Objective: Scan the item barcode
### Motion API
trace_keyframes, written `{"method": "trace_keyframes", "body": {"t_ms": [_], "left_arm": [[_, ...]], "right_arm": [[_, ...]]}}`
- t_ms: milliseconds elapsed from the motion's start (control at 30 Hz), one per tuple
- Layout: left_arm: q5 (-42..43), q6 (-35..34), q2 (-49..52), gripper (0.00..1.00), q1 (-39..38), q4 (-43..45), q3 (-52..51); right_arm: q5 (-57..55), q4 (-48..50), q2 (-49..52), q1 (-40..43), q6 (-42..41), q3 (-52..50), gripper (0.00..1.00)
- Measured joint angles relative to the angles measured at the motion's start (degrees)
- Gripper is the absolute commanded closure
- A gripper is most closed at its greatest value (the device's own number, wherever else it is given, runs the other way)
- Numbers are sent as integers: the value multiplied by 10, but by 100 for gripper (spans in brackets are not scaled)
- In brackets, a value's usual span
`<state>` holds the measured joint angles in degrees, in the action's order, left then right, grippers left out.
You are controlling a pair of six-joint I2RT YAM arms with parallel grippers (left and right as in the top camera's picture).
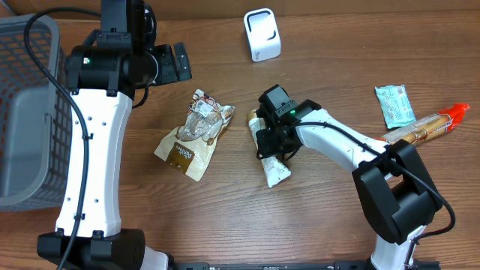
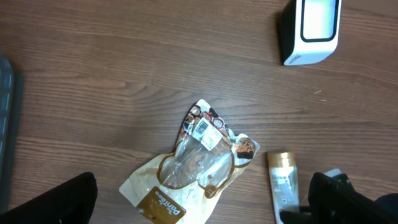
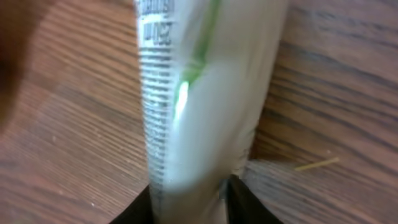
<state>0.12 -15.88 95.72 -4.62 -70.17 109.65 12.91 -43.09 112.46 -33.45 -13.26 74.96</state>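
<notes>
Right gripper (image 1: 273, 147) is down at table centre, jaws closed in on the white packet (image 1: 276, 172). In the wrist view its dark fingers (image 3: 138, 210) press both edges of the packet's near end. The packet lies flat on the wooden table (image 1: 330, 60), running away from the wrist. Fine bar-like printing (image 3: 153, 93) runs down its left edge (too blurred for me to read).

Left gripper (image 1: 171, 64) hangs over the far side of the table, jaws spread as wide as I see them, nothing between the fingers (image 2: 59, 202).

White scanner (image 1: 262, 34) stands at the far edge, well apart from the packet.

Containers: grey mesh basket (image 1: 22, 112) at the left edge; I cannot tell what it holds.

Loose items: a brown snack pouch (image 1: 193, 135) just left of the packet, a teal packet (image 1: 394, 105) and a long orange-tipped packet (image 1: 431, 126) at right.
</notes>
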Motion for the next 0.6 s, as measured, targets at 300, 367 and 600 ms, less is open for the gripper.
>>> {"method": "trace_keyframes", "body": {"t_ms": [300, 367, 600], "left_arm": [[0, 0, 0, 0, 0, 0, 0], [0, 0, 0, 0, 0, 0, 0], [0, 0, 0, 1, 0, 0, 0]], "right_arm": [[68, 16, 1, 21, -2, 0, 96], [105, 19, 7, 32, -2, 0, 96], [262, 17, 12, 110, 12, 0, 96]]}}
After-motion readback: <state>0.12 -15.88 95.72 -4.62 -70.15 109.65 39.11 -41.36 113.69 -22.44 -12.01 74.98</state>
